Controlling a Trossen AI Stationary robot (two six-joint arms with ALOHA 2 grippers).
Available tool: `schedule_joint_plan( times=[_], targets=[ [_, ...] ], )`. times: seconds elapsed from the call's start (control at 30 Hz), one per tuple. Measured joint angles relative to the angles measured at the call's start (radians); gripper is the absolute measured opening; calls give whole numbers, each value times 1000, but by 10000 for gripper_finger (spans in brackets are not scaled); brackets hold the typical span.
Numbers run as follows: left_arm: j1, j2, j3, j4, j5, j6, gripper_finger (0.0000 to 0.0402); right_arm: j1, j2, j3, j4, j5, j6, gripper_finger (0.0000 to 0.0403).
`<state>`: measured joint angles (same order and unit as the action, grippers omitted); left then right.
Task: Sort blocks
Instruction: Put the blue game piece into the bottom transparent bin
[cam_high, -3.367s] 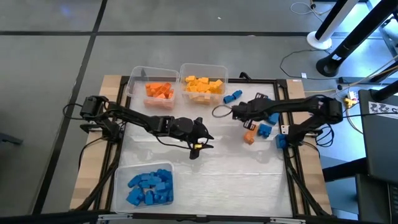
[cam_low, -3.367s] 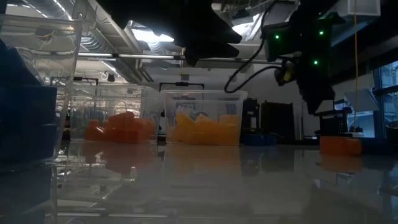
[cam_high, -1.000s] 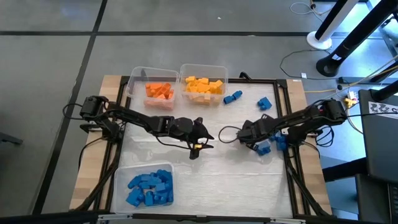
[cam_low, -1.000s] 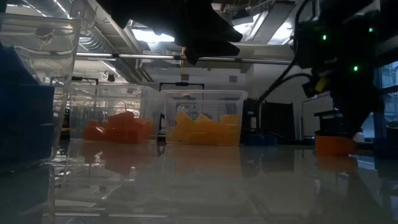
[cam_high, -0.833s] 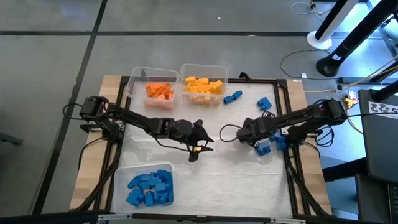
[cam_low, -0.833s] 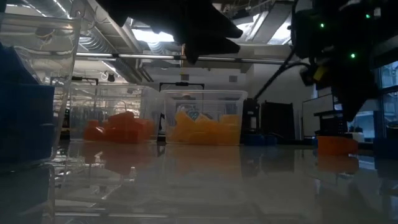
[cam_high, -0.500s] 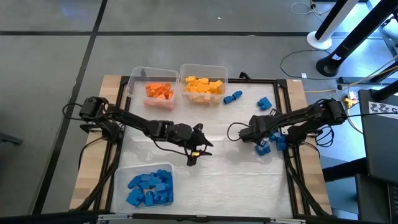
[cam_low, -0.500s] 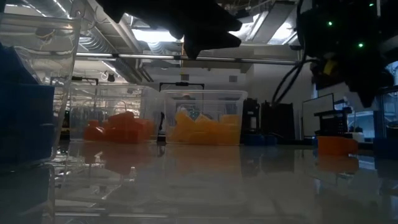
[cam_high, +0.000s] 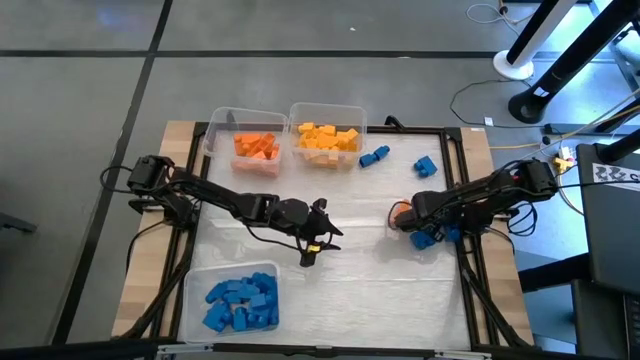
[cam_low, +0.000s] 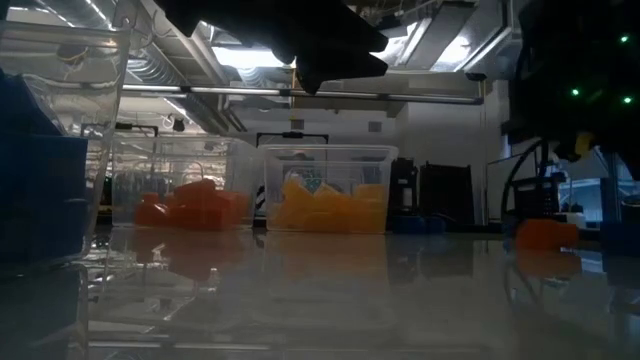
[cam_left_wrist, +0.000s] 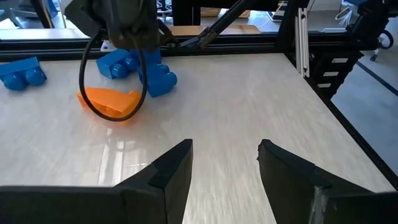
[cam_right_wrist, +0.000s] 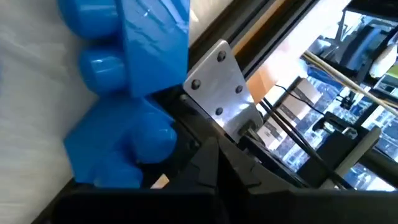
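My left gripper (cam_high: 312, 240) hangs open over the middle of the table, nothing between its fingers (cam_left_wrist: 224, 165). My right gripper (cam_high: 415, 226) is shut, low at the table's right side, beside two blue blocks (cam_high: 432, 237) that lie on the table by the frame rail and fill the right wrist view (cam_right_wrist: 130, 68). An orange block (cam_high: 400, 212) lies on the table just to their left (cam_left_wrist: 112, 102) (cam_low: 545, 233). Two more blue blocks (cam_high: 374, 155) (cam_high: 426, 165) lie farther back. My right gripper's shut fingers (cam_right_wrist: 208, 168) stand right against the nearer blue block (cam_right_wrist: 118, 149), coming at it slanting down from the table's left. Whether they touch it, I cannot tell. The block lies on the table.
At the far edge stand a clear bin (cam_high: 215, 125) with orange blocks and a clear bin (cam_high: 362, 112) with yellow blocks. A third bin (cam_high: 190, 280) with blue blocks stands near left. A black frame rail (cam_high: 462, 260) runs along the right edge.
My right gripper has drawn back toward the table's right edge and tipped about at the wrist, staying shut. The orange block, which was under it, now shows beside it. Some of the blue blocks have shifted.
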<state>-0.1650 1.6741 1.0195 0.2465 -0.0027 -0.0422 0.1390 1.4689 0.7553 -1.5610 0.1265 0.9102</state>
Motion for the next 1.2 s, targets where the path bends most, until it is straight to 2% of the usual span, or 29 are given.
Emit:
schedule_joint_plan(
  times=[0.3, 0.47, 0.73, 1.2],
  targets=[
    [1, 0, 0, -1, 0, 2, 169, 9, 9, -6, 44, -24, -33, 4],
    [1, 0, 0, -1, 0, 2, 169, 77, 9, -6, 50, -66, -26, 4],
    [1, 0, 0, 0, 0, 6, 169, 191, 11, -18, 60, -77, 79, 4],
    [-1, 0, 0, 0, 0, -2, 169, 299, 129, -14, 147, -157, 107, 2]
  ],
)
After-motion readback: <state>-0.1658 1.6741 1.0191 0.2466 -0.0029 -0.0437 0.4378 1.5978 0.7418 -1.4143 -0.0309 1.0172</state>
